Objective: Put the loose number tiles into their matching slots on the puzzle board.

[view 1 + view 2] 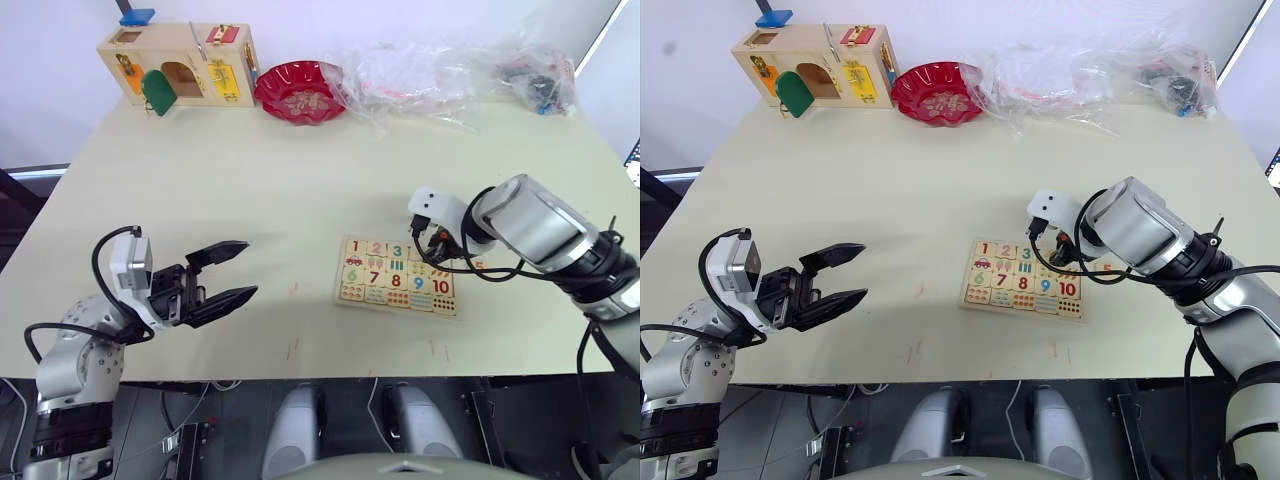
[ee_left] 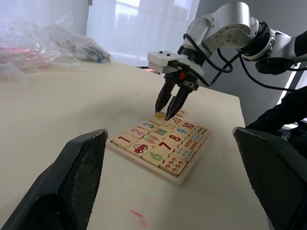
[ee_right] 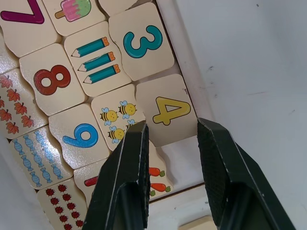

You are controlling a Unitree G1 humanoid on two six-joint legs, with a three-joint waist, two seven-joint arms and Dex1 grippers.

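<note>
Board (image 1: pixel 398 275) lying near the table's (image 1: pixel 300 190) right front edge; we are seeing the right gripper (image 3: pixel 169 165), fingers closed on tile 4 (image 3: pixel 165 111) in its top row. Left gripper (image 1: pixel 228 272) is hanging open, well apart.

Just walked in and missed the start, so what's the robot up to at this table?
It is filling a wooden number puzzle board. The right hand hangs over the board's top row, fingers closed on the yellow 4 tile, which sits in its slot beside the teal 3 tile. The 1 and 2 are also in place. The slot next to the 4 looks bare, and an orange 5 tile seems to lie on the table just past the board. The left hand hovers open, away from the puzzle.
</note>
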